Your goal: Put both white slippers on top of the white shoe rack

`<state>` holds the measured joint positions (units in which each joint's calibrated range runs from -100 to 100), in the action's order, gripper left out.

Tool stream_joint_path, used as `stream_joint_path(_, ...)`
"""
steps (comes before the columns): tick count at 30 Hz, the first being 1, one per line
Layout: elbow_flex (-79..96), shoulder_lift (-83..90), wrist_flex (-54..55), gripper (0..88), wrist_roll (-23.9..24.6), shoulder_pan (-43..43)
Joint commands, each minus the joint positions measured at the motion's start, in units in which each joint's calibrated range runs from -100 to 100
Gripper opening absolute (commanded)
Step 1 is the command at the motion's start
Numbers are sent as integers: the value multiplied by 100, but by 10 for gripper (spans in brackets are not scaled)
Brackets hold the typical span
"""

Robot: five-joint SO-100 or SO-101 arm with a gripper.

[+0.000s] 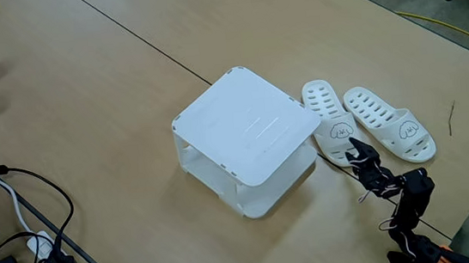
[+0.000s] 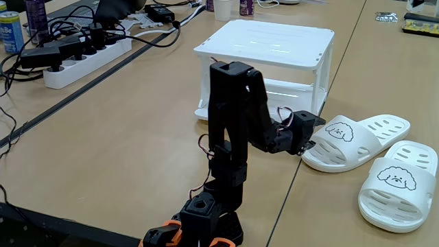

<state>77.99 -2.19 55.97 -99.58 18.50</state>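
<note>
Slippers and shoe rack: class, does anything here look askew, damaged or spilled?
Nothing stands out. Both white slippers lie side by side, soles down, on the table beside the upright white shoe rack, whose top is bare. The gripper sits at the nearer slipper's strap.

No words, brand names or numbers can be read. The nearest thing to a sign is a small black cartoon face drawn on the strap of each of the white slippers (image 2: 350,141), which lie near the bench's right edge in a fixed view. The cans' (image 2: 9,31) labels are too blurred to read.
</note>
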Motion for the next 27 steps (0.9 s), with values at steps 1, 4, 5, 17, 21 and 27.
stream_joint_path(1, -695, -333, 133, 224, -42, 66)
stream_joint_path(4, -1019, -635, 133, 224, -42, 66)
stream_joint_path(5, -1128, -745, 133, 224, -42, 66)
stream_joint_path(17, -2670, -2150, 133, 224, -42, 156)
stream_joint_path(21, -2796, -2234, 133, 216, -42, 165)
stream_joint_path(27, -2778, -2209, 133, 86, -42, 165)
